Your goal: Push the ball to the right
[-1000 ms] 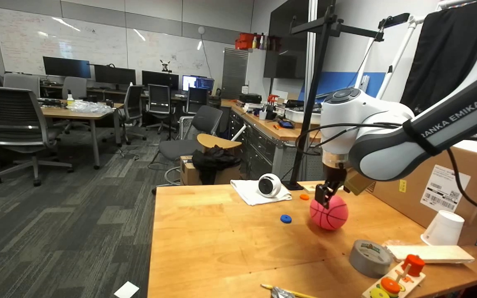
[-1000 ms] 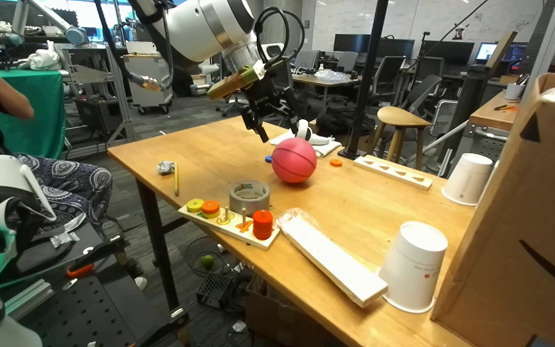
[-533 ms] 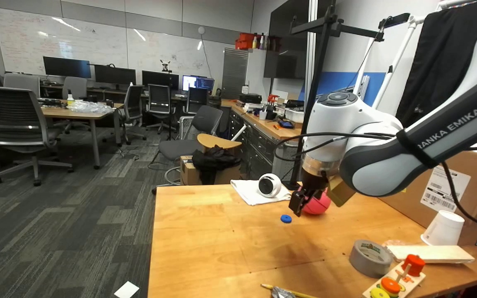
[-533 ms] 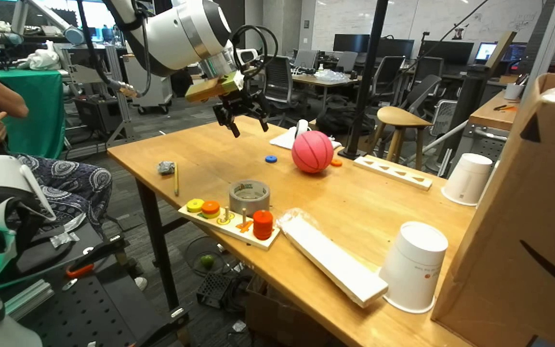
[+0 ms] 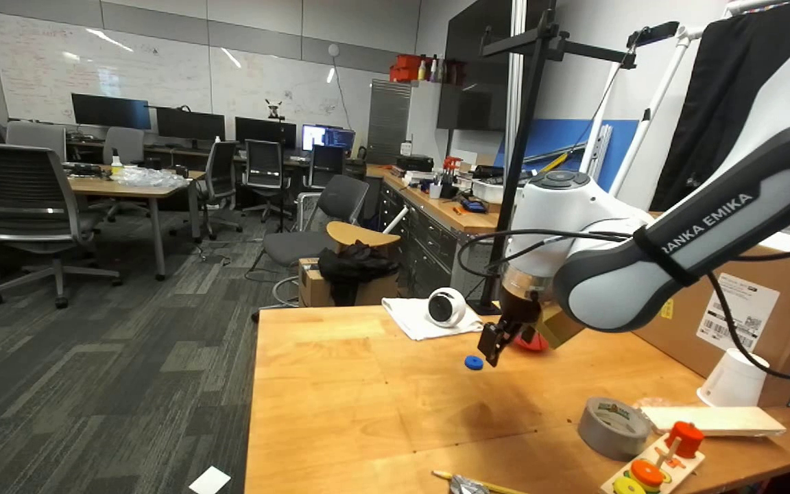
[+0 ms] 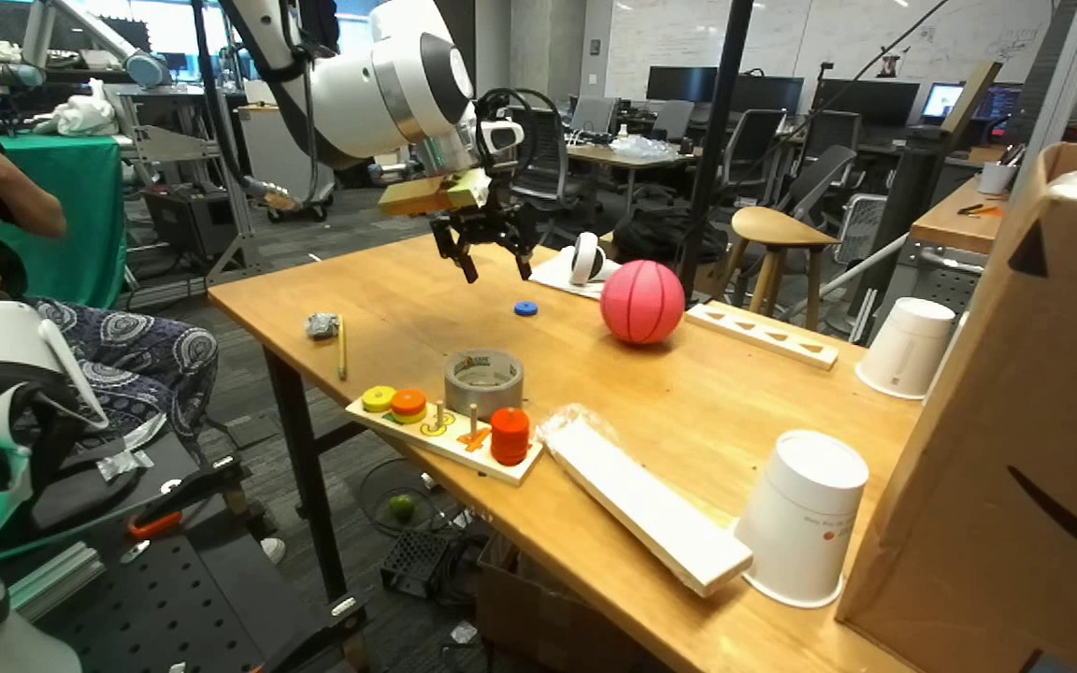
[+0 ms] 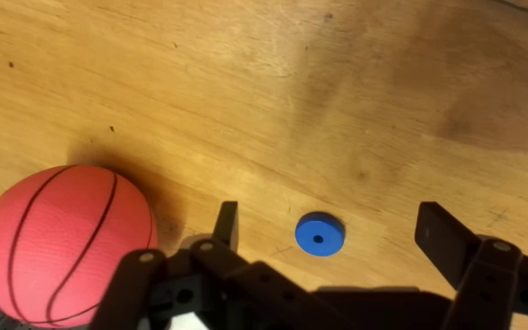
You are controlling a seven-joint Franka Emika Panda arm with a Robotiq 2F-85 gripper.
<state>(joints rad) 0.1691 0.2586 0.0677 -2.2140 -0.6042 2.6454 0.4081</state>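
Ball (image 6: 642, 302), pinkish-red and crossed by dark seam lines, is seen resting on the desk (image 6: 679, 402), just beside one end of a wooden strip (image 6: 763, 342) with triangular cut-outs; whether the two are touching cannot be told. The end effector (image 6: 498, 271) is held above the desk with its jaws spread wide, and nothing is gripped between them. In an exterior view a gap is shown between its fingertips and the ball, while in an exterior view the ball (image 5: 535, 343) is mostly hidden behind the end effector, with a red part left visible. In the wrist view the ball is framed at the lower left, outside the jaws, and is partly overlapped by the dark linkage. A blue disc (image 7: 328, 236) with a small central hole is seen lying flat on the desk, framed between the jaws in that view.

A grey tape roll (image 6: 492, 400) is set flat just beside a peg board (image 6: 445, 439), on which red rings (image 6: 509, 436) are stacked at one end. A white plank (image 6: 646, 505) is laid near an upturned white cup (image 6: 807, 517), and a cardboard box (image 6: 997, 421) is stood beyond. A white cloth (image 5: 415, 321) is spread under a round white device (image 5: 455, 302). A pencil (image 6: 343, 348) is placed just beside crumpled foil (image 6: 322, 325).
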